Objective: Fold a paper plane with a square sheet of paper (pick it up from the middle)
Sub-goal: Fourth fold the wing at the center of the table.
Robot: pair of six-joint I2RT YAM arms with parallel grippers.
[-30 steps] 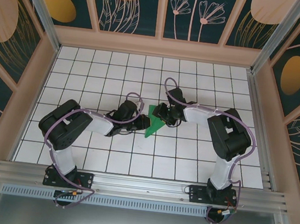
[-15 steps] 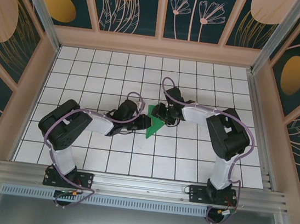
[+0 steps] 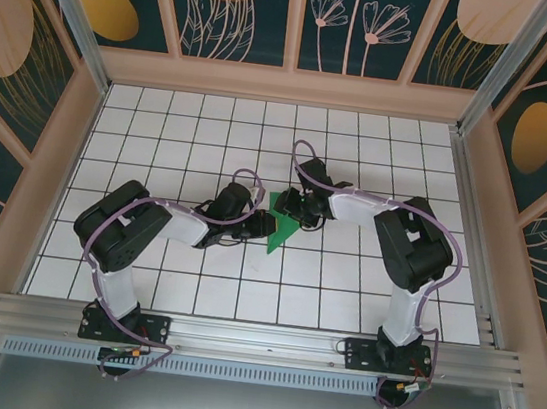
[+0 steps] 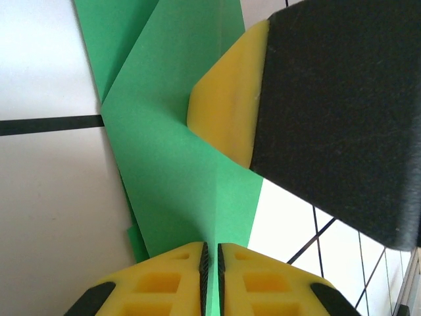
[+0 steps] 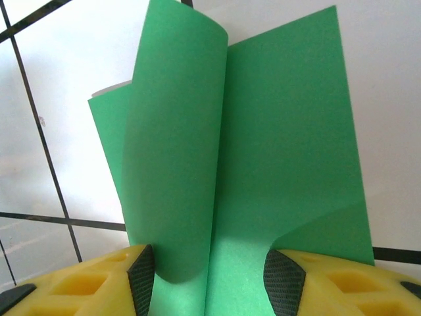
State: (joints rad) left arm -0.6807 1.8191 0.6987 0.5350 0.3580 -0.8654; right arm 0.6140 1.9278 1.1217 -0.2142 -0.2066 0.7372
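Note:
The square sheet of paper point(image 3: 283, 229) is bright green and folded into a narrow pointed shape on the white grid table. My left gripper point(image 3: 264, 225) comes in from the left. In the left wrist view it point(image 4: 212, 253) is shut on the raised centre ridge of the paper point(image 4: 164, 164). My right gripper point(image 3: 294, 207) reaches in from the right at the paper's far end. In the right wrist view its jaws point(image 5: 212, 280) stand open astride the paper point(image 5: 289, 131), whose left flap curls up beside the left pad point(image 5: 141, 276). One yellow right finger point(image 4: 227, 105) rests on the paper.
The white grid table point(image 3: 212, 136) is walled by a wooden frame point(image 3: 289, 86) at the back and both sides. An aluminium rail point(image 3: 255, 341) runs along the near edge by the arm bases. Both arms lie low and meet at the table's middle.
My right gripper's jaws have spread a little wider. The left gripper and the paper stay put.

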